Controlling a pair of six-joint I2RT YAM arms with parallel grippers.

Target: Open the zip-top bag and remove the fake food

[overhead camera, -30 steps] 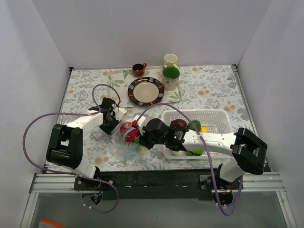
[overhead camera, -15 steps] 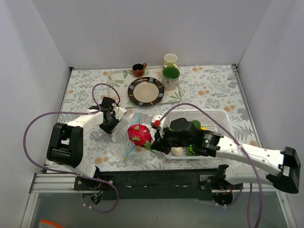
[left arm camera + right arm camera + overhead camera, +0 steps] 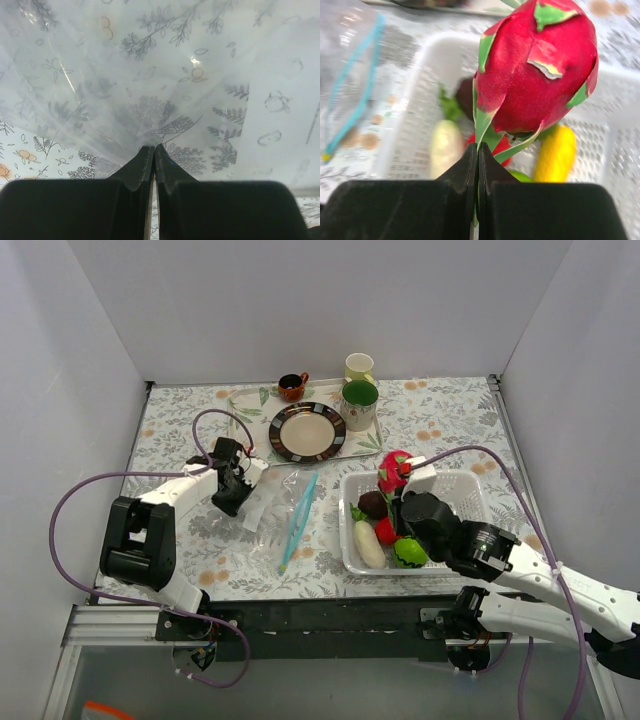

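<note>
So the left claw (image 3: 153,150) was pinched tight on the bag (image 3: 285,505), which lay on the table (image 3: 200,540) left of the basket (image 3: 470,485). The right claw (image 3: 477,152) gripped a dragon fruit (image 3: 540,70) by its leaf, over the other food (image 3: 385,532) in the basket.

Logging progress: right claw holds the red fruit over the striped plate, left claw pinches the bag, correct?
Not the plate: the top view shows the right claw holding the red fruit over the white basket. The left claw does pinch the bag.
</note>
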